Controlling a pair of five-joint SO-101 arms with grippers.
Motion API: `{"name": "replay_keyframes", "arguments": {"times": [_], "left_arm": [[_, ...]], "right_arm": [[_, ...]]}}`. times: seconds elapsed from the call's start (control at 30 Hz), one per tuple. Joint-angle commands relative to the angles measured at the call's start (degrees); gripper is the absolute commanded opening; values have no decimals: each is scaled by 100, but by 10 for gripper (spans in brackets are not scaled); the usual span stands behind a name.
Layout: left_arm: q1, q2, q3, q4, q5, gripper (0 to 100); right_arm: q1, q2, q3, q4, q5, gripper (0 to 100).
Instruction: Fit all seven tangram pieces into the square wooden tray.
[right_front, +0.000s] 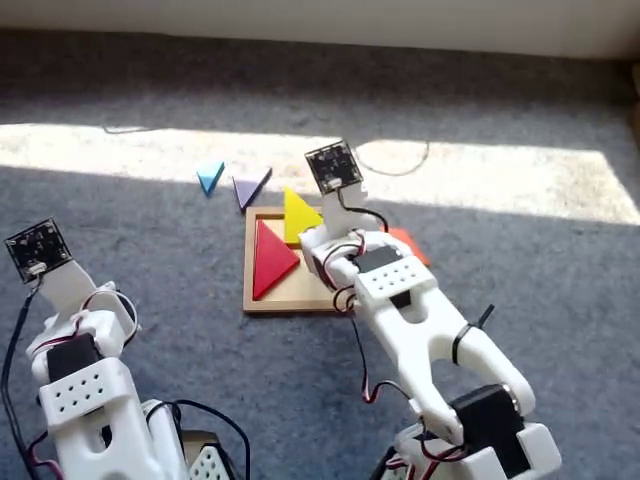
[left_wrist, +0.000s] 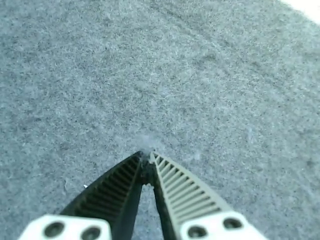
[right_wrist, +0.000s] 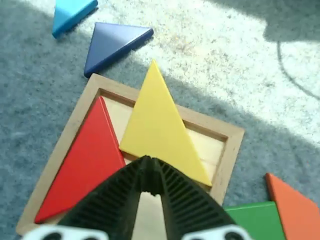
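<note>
Two triangles are at the tray (right_wrist: 227, 160): the red triangle (right_wrist: 82, 170) lies flat inside along one side, and the yellow triangle (right_wrist: 157, 125) lies with its tip over the far rim. The right gripper (right_wrist: 148, 167) is closed, its tips at that triangle's near edge. A light blue triangle (right_wrist: 70, 12) and a dark blue triangle (right_wrist: 112, 45) lie on the carpet (left_wrist: 150, 65) beyond the tray, and a green piece (right_wrist: 255, 220) and an orange piece (right_wrist: 295, 205) lie beside it. The left gripper (left_wrist: 146, 161) is closed over bare carpet.

a tray (right_front: 262, 300) lies on the desk (right_front: 150, 230), in front of the right arm. one big triangle (right_front: 270, 260) lies inside the tray's left half. a second big triangle (right_front: 297, 215) lies across the far rim, its tip out over the desk. beyond the tray's far left corner lie a small triangle (right_front: 210, 178) and, to its right, a mid-sized triangle (right_front: 248, 188). a flat piece (right_front: 408, 243) lies just right of the tray, with another piece (right_wrist: 250, 220) beside it.
</note>
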Motion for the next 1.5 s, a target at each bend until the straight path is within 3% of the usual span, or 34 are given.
{"name": "replay_keyframes", "arguments": {"times": [0.0, 0.37, 0.7, 1.03, 1.23, 1.47], "left_arm": [[-40, -75, -31, -70, -35, 5], [-40, -75, -31, -70, -35, 5], [-48, -75, -31, -70, -35, 5], [-40, -75, -31, -70, -35, 5], [-48, -75, -31, -70, -35, 5], [-57, -75, -31, -70, -35, 5]], "right_arm": [[-365, -31, -57, -637, -1011, 9], [-708, 1727, -66, -3169, -1081, 9], [-532, 2114, -4, -3327, -1081, 9], [-391, 1147, -48, -989, -1073, 9], [-145, 1007, -48, -453, -1064, 9], [180, -497, 198, -119, -1055, 9]]}}
